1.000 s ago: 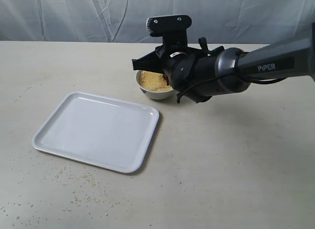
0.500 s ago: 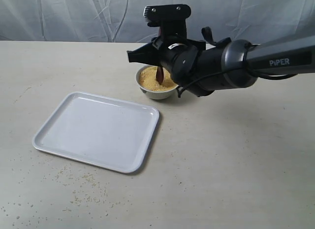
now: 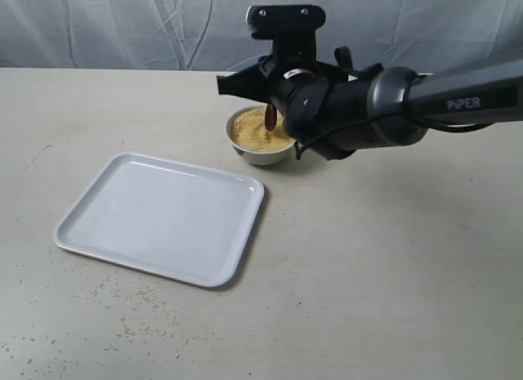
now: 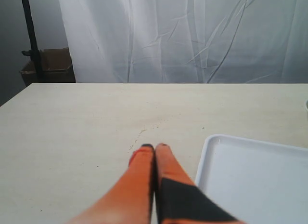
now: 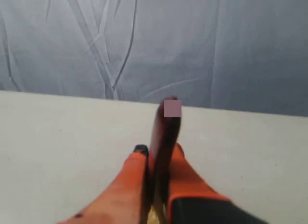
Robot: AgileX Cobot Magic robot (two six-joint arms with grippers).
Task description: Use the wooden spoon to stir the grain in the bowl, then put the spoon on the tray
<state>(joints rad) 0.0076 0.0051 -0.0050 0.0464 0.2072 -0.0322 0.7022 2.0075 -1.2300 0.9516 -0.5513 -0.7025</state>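
The right gripper [image 5: 159,154] is clamped narrow on the dark reddish-brown glossy wooden spoon [image 3: 270,117], its orange fingers [image 5: 190,178] pinching the slim handle from both sides. The spoon's long axis stands steep, oval head down, handle rising into the gripper. The head hangs over the fine yellow-tan grain [image 3: 249,133] in the small round white ceramic bowl [image 3: 248,154]; whether its tip touches the mound I cannot tell. The bowl sits toward the far edge of the pale bench [image 3: 392,274], about mid-width.

The large flat white rectangular plastic tray [image 3: 163,216] lies bare toward the left front, its far right corner near the bowl but apart. Bare bench spreads right of and in front of the bowl. Loose granules [image 3: 139,302] dot the front left.

The left gripper [image 4: 154,148] hangs pressed together on nothing, well above the bench and short of the tray.
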